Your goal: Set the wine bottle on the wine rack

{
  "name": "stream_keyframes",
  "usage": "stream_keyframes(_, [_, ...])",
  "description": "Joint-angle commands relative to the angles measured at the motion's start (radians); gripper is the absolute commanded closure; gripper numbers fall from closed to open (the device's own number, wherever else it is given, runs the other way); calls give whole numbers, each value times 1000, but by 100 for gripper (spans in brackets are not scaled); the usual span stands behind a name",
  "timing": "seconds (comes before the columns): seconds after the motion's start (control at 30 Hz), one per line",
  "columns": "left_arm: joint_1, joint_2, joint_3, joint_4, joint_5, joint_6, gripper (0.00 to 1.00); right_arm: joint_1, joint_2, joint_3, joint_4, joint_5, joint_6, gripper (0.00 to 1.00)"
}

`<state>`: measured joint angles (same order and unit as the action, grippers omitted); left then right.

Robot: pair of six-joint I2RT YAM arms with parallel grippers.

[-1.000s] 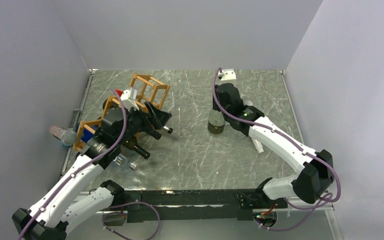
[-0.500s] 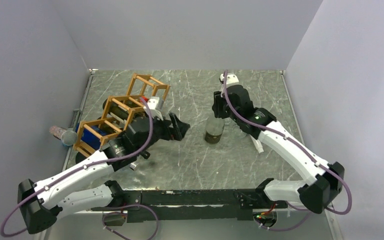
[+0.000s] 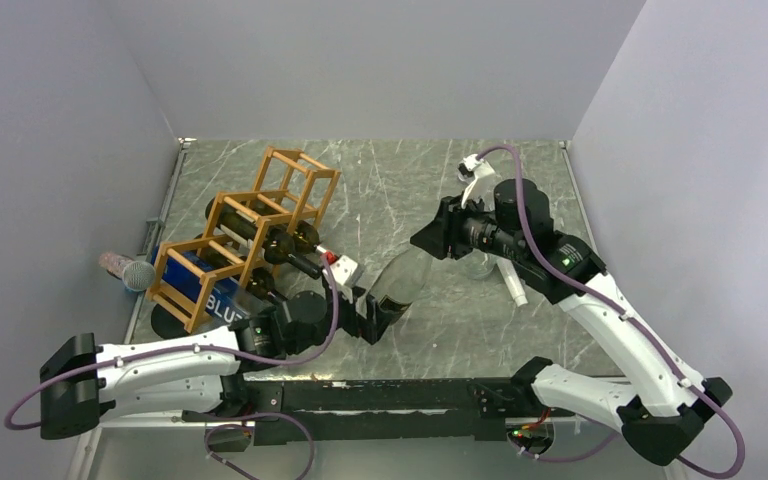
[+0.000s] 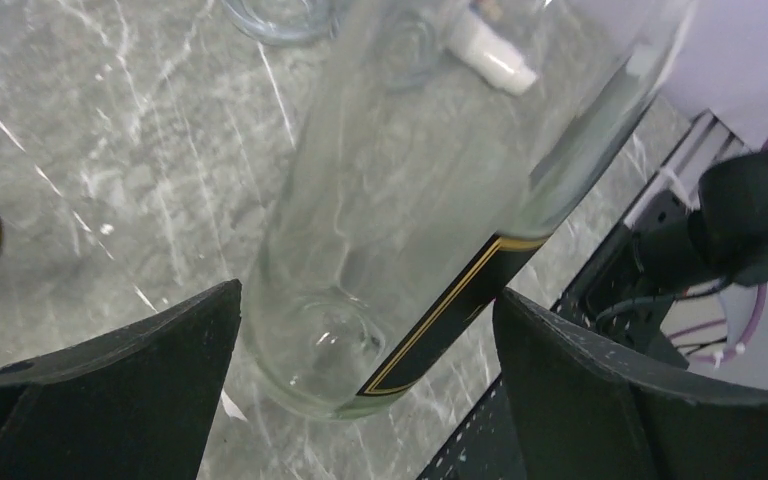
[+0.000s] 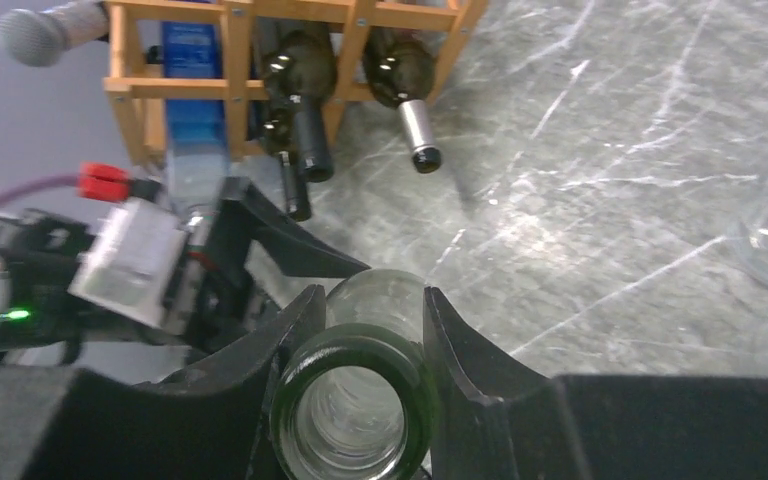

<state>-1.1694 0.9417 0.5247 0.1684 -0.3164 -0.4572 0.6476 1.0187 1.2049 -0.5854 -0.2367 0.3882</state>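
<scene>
Clear glass wine bottle (image 3: 400, 280) not in orange-brown wooden rack (image 3: 256, 208) yet; right jaws clamp neck, left jaws gape round base.

Wine rack (image 3: 250, 225) standing at the left of the table (image 3: 380, 185), bottles (image 3: 282, 242) lying in its cells, wine bottle (image 3: 401, 279) slanting to its right, base sitting between the spread fingers of the left gripper (image 3: 377, 313), neck lying in the right gripper (image 3: 432, 240)

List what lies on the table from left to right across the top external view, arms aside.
microphone → wine rack → clear wine bottle → small white object
</scene>
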Motion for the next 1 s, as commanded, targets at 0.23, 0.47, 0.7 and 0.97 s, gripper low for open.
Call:
stream_keyframes(0.23, [-71, -84, -136, 248, 30, 34, 1, 3, -109, 45, 187, -315, 206, 100])
stream_keyframes(0.47, [-93, -145, -189, 310, 169, 99, 1, 3, -104, -11, 278, -450, 281, 100])
stream_keyframes(0.7, [-110, -101, -157, 288, 267, 124, 1, 6, -100, -64, 355, -509, 338, 100])
stream_keyframes(0.97, [-116, 6, -118, 290, 249, 119, 19, 9, -127, -90, 390, -527, 363, 100])
